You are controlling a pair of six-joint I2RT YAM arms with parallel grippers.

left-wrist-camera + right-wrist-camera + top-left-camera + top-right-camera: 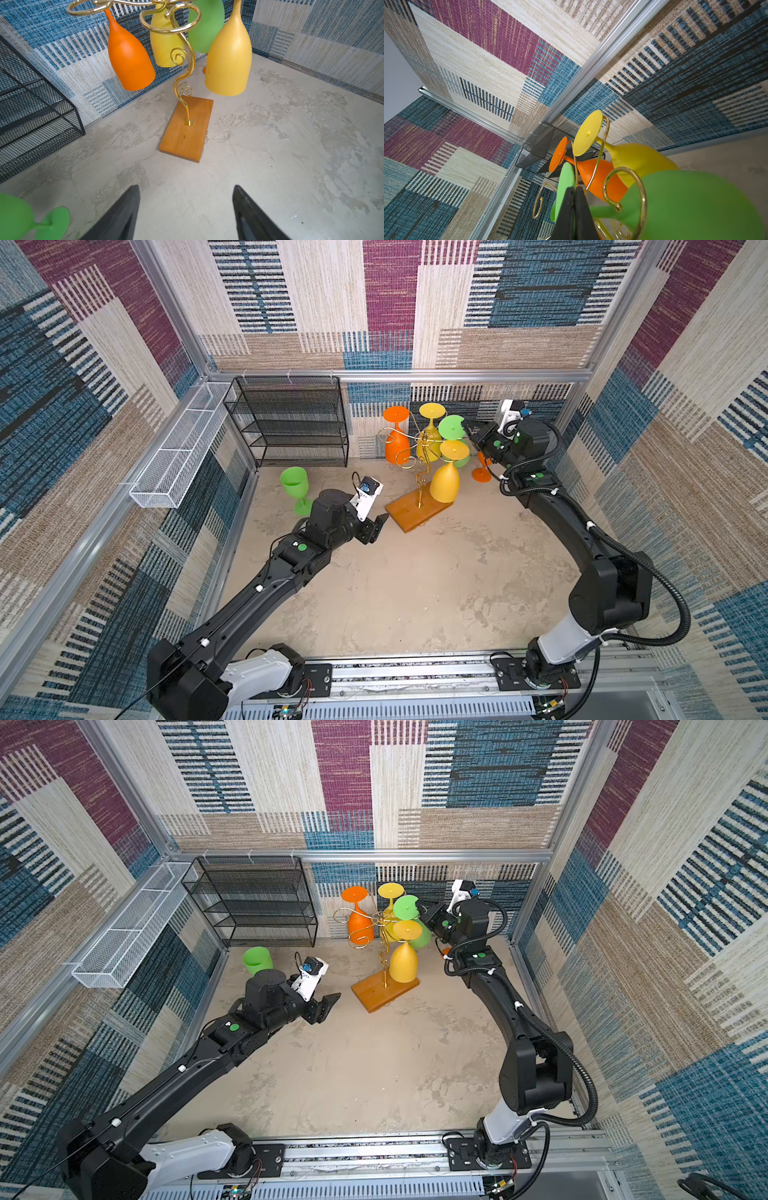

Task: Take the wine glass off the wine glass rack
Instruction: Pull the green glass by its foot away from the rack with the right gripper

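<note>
Now the right gripper [575,192] is pinching the foot of the green glass [695,203], its jaws closed tight on the disc's edge. That glass is hanging upside down from a scroll arm of the rack [409,510], on the side nearest the right arm, beside a yellow glass [444,485] and an orange glass [397,450]. The left gripper [185,187] is hovering over the floor [270,166] near the rack, jaws standing wide apart and holding nothing. A second green glass [295,485] is standing upright by the left arm
</note>
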